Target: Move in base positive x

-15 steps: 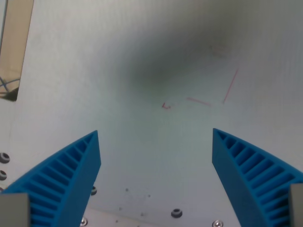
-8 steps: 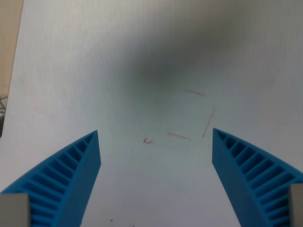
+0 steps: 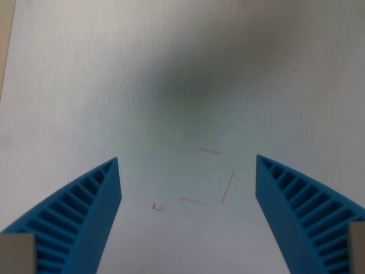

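Note:
My gripper is open and empty, its two blue ribbed fingers spread wide at the bottom corners of the wrist view. It hovers over a pale grey tabletop. Faint red pen marks lie on the table between the fingertips, with a small red squiggle nearer the wrist view's left finger. A soft dark shadow falls across the table above the marks.
The table's edge shows as a thin tan strip at the top of the wrist view's left side.
The whole scene has slid down and toward the wrist view's left, so the camera has moved. The screw holes and left-side gap have left the view. The fingers stay equally spread.

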